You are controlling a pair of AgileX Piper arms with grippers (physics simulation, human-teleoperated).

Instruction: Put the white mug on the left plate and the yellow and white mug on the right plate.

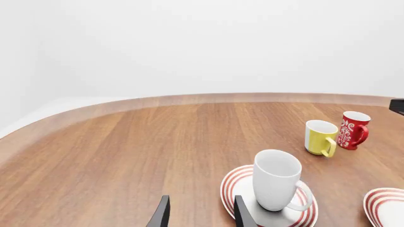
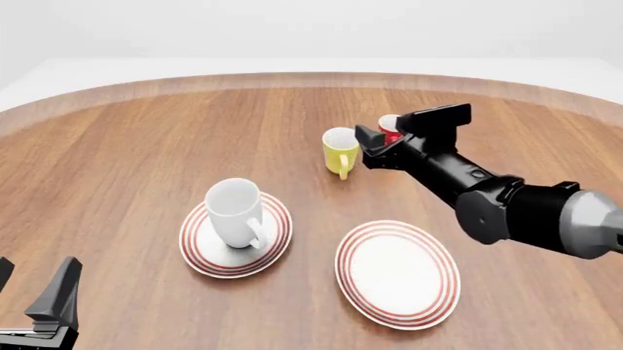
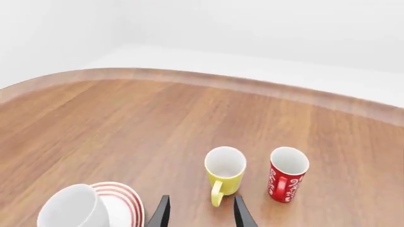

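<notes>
The white mug (image 2: 236,212) stands on the left plate (image 2: 277,240), ahead and right of the left gripper (image 2: 34,288). The yellow and white mug (image 2: 340,151) sits just before the right gripper (image 2: 368,148), the red cup (image 2: 389,126) beside it. The right plate (image 2: 397,273) lies below the right arm.

The right arm (image 2: 467,182) is shiny black and round, with a fat grey tube by its end. A black box sits on top. Both end effectors, left (image 2: 34,292) and right (image 2: 375,149), have thin, pointed black fingers.
</notes>
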